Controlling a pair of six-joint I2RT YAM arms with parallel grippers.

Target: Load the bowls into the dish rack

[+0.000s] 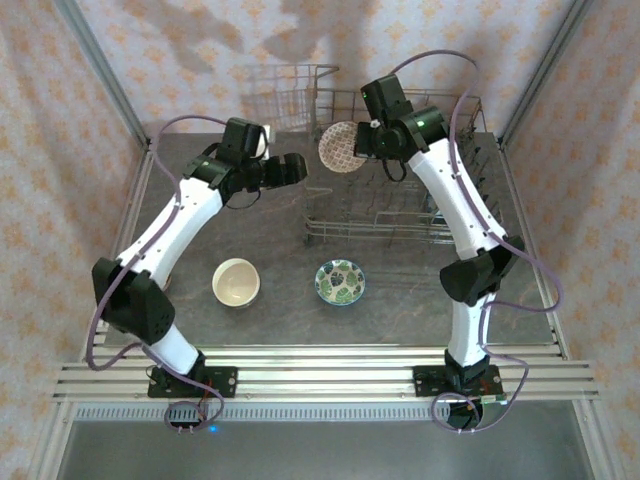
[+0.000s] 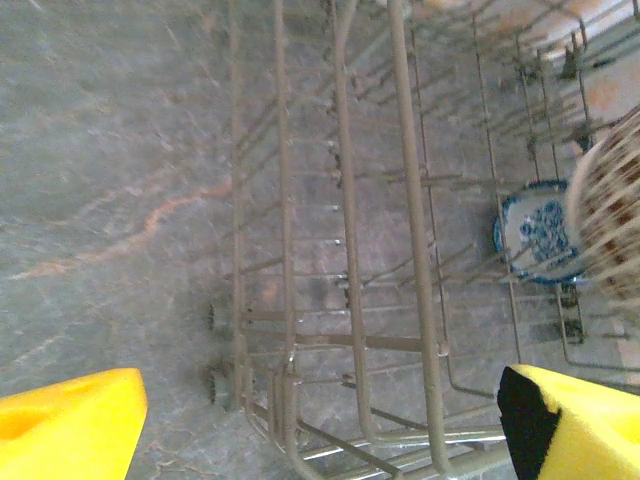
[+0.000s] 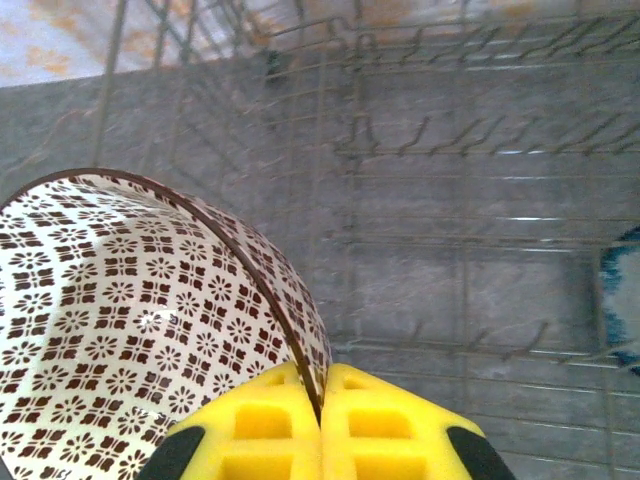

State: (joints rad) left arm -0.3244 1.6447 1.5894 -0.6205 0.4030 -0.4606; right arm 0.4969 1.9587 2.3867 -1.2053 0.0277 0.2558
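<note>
Patterned bowl (image 3: 130,320), brown-red motif on white inside, is pinched at its rim by the right gripper (image 3: 322,392), yellow fingers (image 3: 260,425) clamped one inside and one outside the wall. In the top view the bowl (image 1: 340,147) is tipped on edge at the left end of the dish rack (image 1: 400,190), with the right gripper (image 1: 360,146) beside it. Can't tell whether the bowl touches the wires.

Left gripper (image 2: 320,410) is spread wide with nothing between the fingers (image 2: 70,430), hanging over the rack's outer corner (image 2: 340,300). In the top view it (image 1: 300,170) sits just left of the rack.

A blue-white bowl (image 2: 535,230) stands among the tines. In the right wrist view it is cut off by the frame edge (image 3: 625,300). The patterned bowl is blurred and cropped at the left wrist view's right edge (image 2: 612,215).

On the table (image 1: 420,300), well apart from the rack, are a cream bowl (image 1: 236,281) and a blue-rimmed bowl (image 1: 340,282), both upright.
</note>
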